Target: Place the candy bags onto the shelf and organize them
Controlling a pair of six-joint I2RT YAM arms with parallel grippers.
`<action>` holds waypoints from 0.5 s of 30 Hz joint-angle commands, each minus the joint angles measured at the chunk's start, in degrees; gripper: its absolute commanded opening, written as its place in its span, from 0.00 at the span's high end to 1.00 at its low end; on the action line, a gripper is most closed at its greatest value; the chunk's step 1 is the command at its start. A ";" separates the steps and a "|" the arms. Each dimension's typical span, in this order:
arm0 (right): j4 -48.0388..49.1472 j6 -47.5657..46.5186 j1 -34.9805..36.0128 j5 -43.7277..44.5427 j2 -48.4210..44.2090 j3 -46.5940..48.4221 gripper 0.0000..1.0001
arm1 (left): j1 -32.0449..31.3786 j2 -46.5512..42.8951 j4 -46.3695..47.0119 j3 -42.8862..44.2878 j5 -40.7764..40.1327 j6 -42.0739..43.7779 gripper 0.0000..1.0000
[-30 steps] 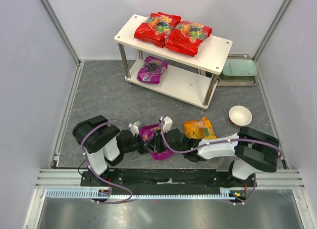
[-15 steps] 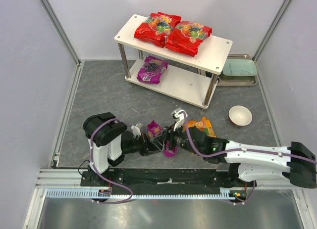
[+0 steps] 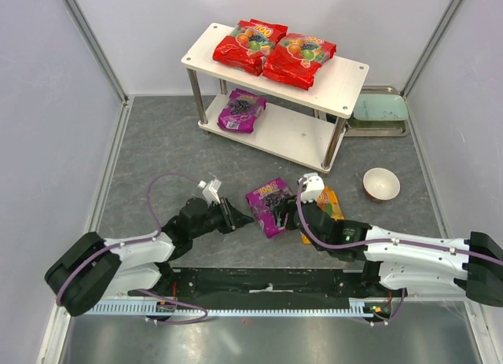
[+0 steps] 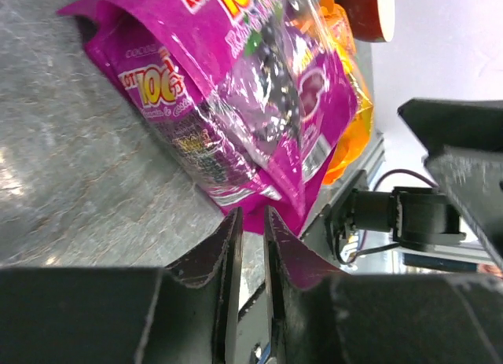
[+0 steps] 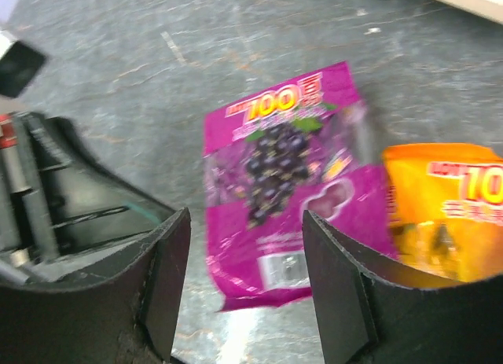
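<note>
The shelf (image 3: 338, 79) stands at the back with two red candy bags (image 3: 250, 43) (image 3: 299, 60) on its top board and one purple bag (image 3: 241, 111) on the lower board. A second purple bag (image 3: 271, 207) lies flat on the grey floor between my grippers, and it also shows in the left wrist view (image 4: 259, 89) and the right wrist view (image 5: 287, 183). The orange bag (image 3: 324, 203) (image 5: 448, 215) (image 4: 354, 136) lies beside it, partly under my right arm. My left gripper (image 3: 238, 217) (image 4: 251, 222) is shut and empty at the bag's left edge. My right gripper (image 3: 292, 220) (image 5: 245, 246) is open and empty above the bag.
A pale green tray (image 3: 379, 111) sits right of the shelf at the back. A white bowl (image 3: 381, 183) stands on the floor at the right. Pale walls with metal rails close in both sides. My left arm (image 5: 47, 199) lies close to the right gripper.
The purple bag was held crumpled between both grippers and now lies flat on the floor, further right. The left arm has stretched out low. The right gripper has opened and lifted.
</note>
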 commanded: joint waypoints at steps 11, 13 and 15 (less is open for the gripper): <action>-0.80 -10.34 -21.61 -10.41 2.42 0.40 0.24 | -0.34 -6.75 -20.01 2.21 -6.68 7.32 0.77; 0.95 -11.04 -23.98 -14.22 4.79 0.49 0.25 | -0.34 -6.57 -19.91 2.21 -6.42 7.32 0.76; 2.10 -11.92 -25.31 -19.30 6.81 0.41 0.25 | -0.43 -6.92 -20.52 2.47 -6.50 7.50 0.76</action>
